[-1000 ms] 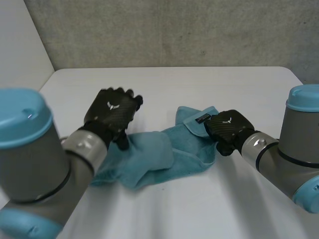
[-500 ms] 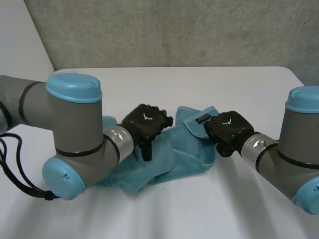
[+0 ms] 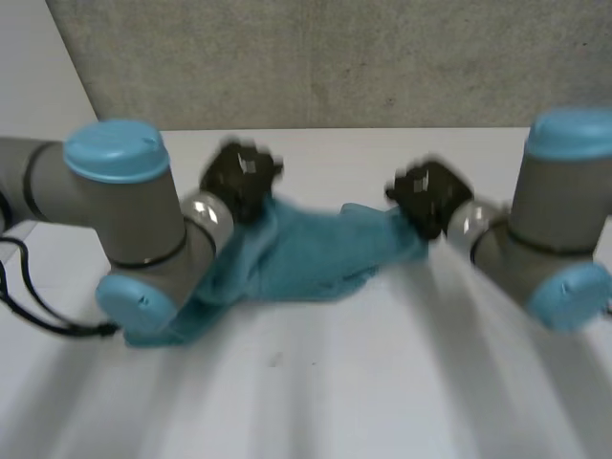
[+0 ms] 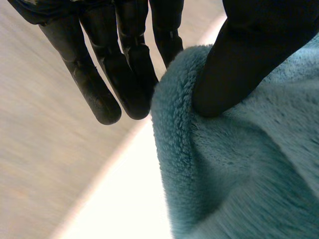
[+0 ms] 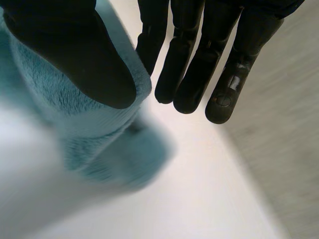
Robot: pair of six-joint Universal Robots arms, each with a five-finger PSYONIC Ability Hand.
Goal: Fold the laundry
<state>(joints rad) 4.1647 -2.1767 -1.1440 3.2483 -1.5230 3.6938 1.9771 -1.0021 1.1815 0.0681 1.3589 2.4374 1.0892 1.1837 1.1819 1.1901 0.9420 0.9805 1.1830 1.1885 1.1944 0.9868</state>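
Note:
A teal fleece towel [image 3: 311,251] hangs stretched between my two hands above the white table [image 3: 363,382]. My left hand [image 3: 241,177] grips its upper edge. In the left wrist view the thumb [image 4: 244,59] presses the towel's edge [image 4: 234,169] against the fingers [image 4: 127,74]. My right hand [image 3: 427,196] holds the right end. Its thumb [image 5: 75,55] pinches the towel's rim [image 5: 75,117] against the fingers [image 5: 189,59]. The towel's lower left part trails down behind my left arm [image 3: 134,239].
A grey concrete wall [image 3: 335,57] stands behind the table. The table's far edge [image 3: 344,130] runs just behind both hands. My right arm [image 3: 550,229] is bent close to the table's right side.
My left hand moved back to the towel's upper edge and shut on it. My right hand rose and both hands moved back, lifting the towel off the table and pulling it taut.

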